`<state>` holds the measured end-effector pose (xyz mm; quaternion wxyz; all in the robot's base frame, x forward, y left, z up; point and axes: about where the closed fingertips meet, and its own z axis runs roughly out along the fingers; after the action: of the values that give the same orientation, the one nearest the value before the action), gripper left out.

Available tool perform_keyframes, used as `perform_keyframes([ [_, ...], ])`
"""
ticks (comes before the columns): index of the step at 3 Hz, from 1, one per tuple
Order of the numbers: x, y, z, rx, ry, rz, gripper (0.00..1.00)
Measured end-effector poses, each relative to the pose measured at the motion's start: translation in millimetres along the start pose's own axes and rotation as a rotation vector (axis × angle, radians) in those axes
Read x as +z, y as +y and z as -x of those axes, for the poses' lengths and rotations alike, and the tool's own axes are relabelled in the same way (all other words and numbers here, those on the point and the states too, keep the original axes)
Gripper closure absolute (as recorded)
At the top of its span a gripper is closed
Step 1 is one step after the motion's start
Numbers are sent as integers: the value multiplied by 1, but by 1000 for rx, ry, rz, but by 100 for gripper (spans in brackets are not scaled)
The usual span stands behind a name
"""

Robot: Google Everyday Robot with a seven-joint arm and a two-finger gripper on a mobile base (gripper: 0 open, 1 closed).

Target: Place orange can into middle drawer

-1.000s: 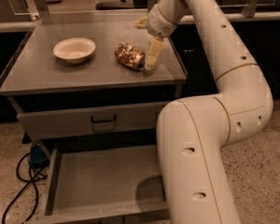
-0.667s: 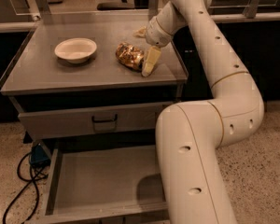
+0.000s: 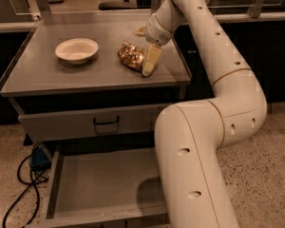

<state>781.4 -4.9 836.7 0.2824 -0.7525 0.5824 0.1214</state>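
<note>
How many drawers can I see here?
2: the drawer with a black handle under the top, and the middle drawer below it, pulled open. More may be hidden lower. The gripper is beside the orange can.

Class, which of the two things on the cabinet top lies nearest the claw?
The orange can: the claw sits right beside it, while the white bowl lies farther off.

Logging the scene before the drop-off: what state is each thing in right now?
Small dented orange-gold can: lying on its side on the tabletop, not lifted.
Round white bowl: upright, empty.
Wide grey middle drawer: pulled open, nothing on its visible floor.
Grey drawer front with black handle: shut or nearly shut.
Tool: down at the can, jaws open.
</note>
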Motion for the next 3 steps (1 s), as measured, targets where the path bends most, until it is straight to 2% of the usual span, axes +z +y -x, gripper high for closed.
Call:
perform_keyframes([
  [1, 0, 0, 0, 0, 0, 0, 0],
  [2, 0, 0, 0, 0, 0, 0, 19],
  [3, 0, 0, 0, 0, 0, 0, 42],
])
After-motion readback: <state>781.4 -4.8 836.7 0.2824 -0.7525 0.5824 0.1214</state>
